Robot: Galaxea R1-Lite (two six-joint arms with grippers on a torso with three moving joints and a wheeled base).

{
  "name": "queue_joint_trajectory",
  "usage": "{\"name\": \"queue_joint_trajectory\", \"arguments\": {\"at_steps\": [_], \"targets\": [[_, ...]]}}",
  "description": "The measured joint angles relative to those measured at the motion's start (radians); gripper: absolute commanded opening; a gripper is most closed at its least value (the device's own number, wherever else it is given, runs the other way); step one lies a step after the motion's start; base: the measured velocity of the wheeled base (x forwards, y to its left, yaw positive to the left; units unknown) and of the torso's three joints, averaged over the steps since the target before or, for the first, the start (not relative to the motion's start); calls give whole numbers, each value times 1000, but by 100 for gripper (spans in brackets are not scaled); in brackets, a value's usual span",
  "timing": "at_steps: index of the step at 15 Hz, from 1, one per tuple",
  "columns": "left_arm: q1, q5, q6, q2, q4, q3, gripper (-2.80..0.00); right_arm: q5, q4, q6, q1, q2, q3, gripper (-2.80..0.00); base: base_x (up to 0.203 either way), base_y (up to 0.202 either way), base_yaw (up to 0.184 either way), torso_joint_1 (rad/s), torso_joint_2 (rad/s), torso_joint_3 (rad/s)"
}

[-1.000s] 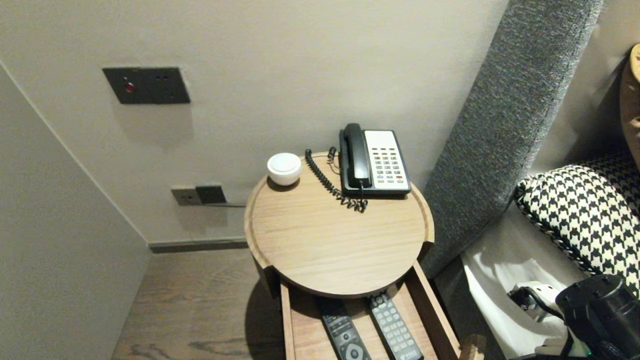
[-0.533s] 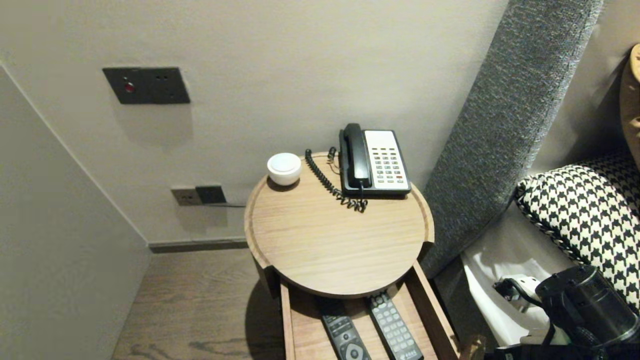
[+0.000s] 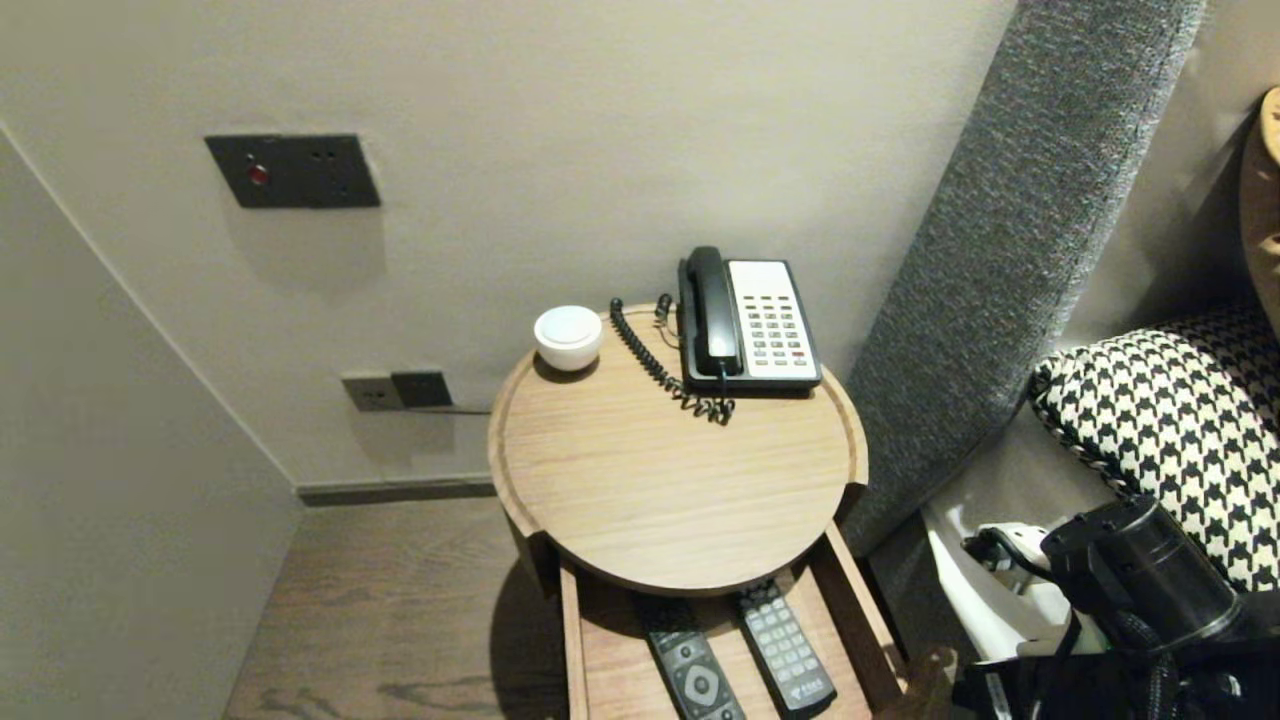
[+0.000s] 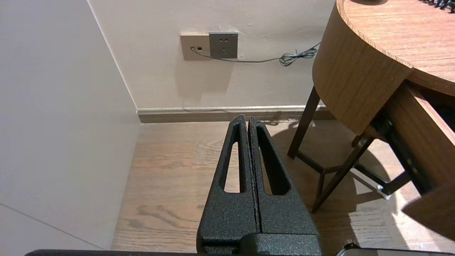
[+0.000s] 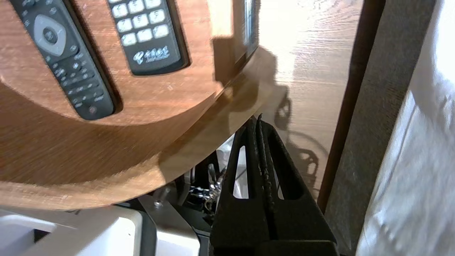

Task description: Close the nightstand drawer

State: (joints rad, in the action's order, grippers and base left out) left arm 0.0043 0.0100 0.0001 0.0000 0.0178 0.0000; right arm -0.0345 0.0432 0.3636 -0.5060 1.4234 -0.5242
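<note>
Right gripper (image 5: 258, 120) has its fingers pressed flat together with nothing between them. It sits at the near right corner of the open drawer (image 3: 862, 625), outside the drawer's curved wooden front and touching it, pushing the drawer shut. In the head view only the right arm's dark wrist shows, at the near right, between the drawer and the white bedding.

Two remotes lie side by side on the drawer floor, lengthwise from near to far, their far ends tucked under the round table top (image 3: 680, 480). The white-keyed remote (image 3: 787, 652) is the closer one to the right gripper: it lies to the gripper's left and a little farther away, just inside the drawer's right wall. The black remote (image 3: 692, 676) with the round pad lies just beside it, farther left again. Neither remote is touched.

Left gripper (image 4: 247, 120) is clenched on nothing as well, and hangs parked over the wooden floor to the left of the table, well apart from the drawer.

On the table top a telephone (image 3: 750, 320) stands at the far right edge and a small white bowl (image 3: 568, 338) at the far left.
</note>
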Motion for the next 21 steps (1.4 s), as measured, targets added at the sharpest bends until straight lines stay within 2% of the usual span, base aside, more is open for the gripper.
{"name": "queue_joint_trajectory", "arguments": {"at_steps": [21], "targets": [[0, 0, 0, 0, 0, 0, -280, 0, 4, -12, 40, 308, -352, -280, 0, 0, 0, 0, 0, 0]]}}
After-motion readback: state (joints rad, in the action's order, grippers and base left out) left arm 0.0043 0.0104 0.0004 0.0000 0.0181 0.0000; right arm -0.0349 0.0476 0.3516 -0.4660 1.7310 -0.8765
